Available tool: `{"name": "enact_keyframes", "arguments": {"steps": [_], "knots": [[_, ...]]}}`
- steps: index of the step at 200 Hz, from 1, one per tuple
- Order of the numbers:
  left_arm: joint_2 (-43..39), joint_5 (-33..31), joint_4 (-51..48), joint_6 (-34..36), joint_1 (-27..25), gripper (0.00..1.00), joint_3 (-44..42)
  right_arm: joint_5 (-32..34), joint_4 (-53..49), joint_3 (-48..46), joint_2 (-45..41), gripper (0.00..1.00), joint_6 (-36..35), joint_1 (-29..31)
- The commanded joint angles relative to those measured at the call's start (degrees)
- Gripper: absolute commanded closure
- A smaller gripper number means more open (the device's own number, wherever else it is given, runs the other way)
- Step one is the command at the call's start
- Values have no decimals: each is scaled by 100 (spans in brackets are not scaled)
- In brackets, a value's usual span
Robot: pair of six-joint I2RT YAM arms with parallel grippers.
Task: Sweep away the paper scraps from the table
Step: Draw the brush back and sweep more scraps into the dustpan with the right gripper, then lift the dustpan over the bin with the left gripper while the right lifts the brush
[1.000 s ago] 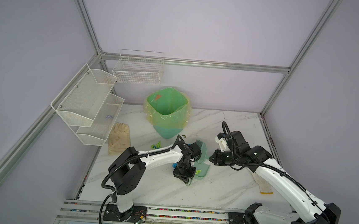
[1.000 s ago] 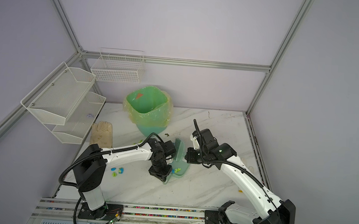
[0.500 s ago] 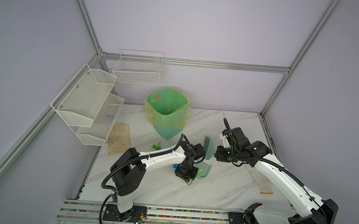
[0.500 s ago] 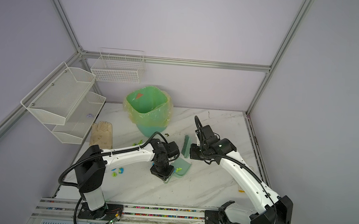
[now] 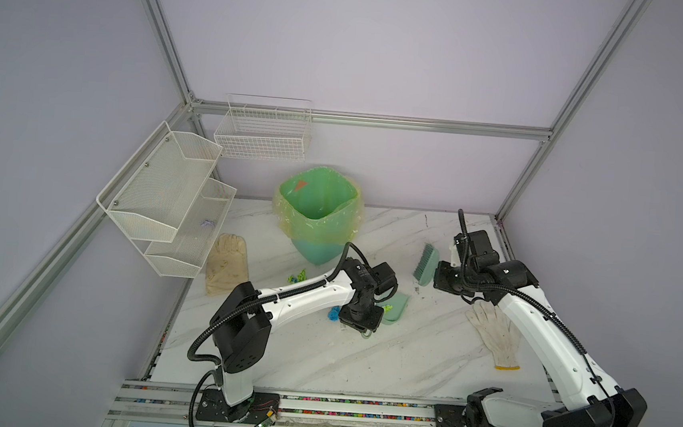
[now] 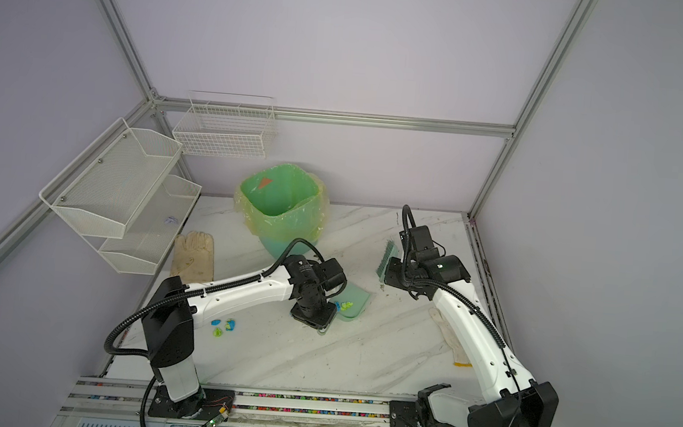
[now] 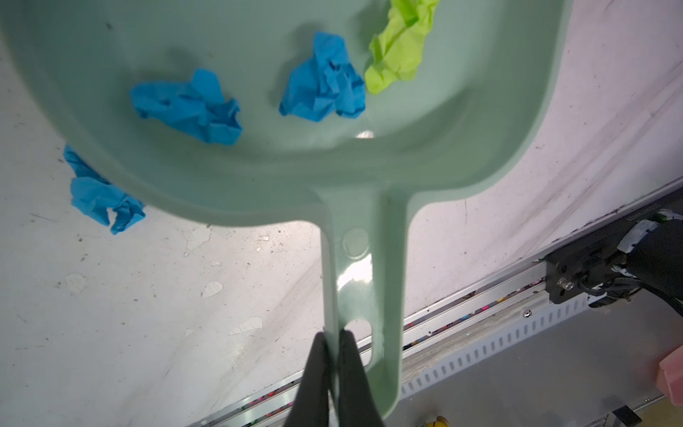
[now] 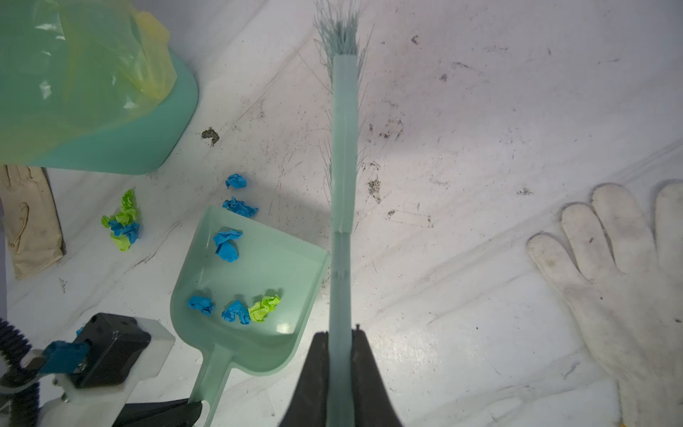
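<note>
Left gripper (image 7: pixel 334 342) was clamped on one edge of the looped handle end of the pale green plastic dustpan (image 8: pixel 266 258). Right gripper (image 8: pixel 342 336) was clamped on the handle of the pale green hand brush (image 8: pixel 344 148), whose bristles were beside the pan and not touching it.

Large white marble-veined table (image 5: pixel 361 362): hard, smooth, scuffed. Judged that small wads would slide across it easily.

Green plastic waste bin with a translucent yellow-green liner (image 5: pixel 321 231): stood open at the back of the table. A reddish patch showed inside (could not tell what). No blue or lime paper seen in it.

Dustpan held four wads: three blue and one lime (image 8: pixel 264 307).

Crumpled blue and lime-green paper scraps (image 8: pixel 123 225) left on the table:
- a mixed cluster near the bin
- one blue wad (image 8: pixel 240 207) touching the pan's front lip, and another just beyond it
- one blue wad (image 7: pixel 99 196) just beside the pan's back rim
- three more (image 6: pixel 225 324) near the left arm

Judged light, soft and springy, and too small to pinch reliably. Better to push them with the bristles, slowly, since a fast stroke could flick them away.
</note>
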Motion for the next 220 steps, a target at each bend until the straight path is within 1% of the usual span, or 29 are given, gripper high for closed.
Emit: {"name": "enact_keyframes", "arguments": {"steps": [1, 39, 60, 103, 158, 199, 220], "knots": [[-65, -408, -43, 96, 2, 100, 640, 214, 212, 229, 25, 100, 15, -114], [136, -563, -281, 228, 124, 100, 1090, 205, 281, 242, 24, 100, -9, -269], [255, -651, -443, 329, 231, 100, 1593, 143, 418, 131, -5, 100, 12, -325], [554, -497, -599, 454, 525, 100, 2641, 76, 611, 201, 10, 100, -35, -566], [648, -18, -638, 427, 1029, 100, 3715, -144, 862, 21, 7, 100, -63, -711], [650, 632, -529, 256, 1364, 100, 4086, -215, 919, 8, -21, 100, -125, -758], [587, 1026, -363, 169, 1541, 100, 4103, -289, 939, -15, -19, 100, -141, -774]]}}
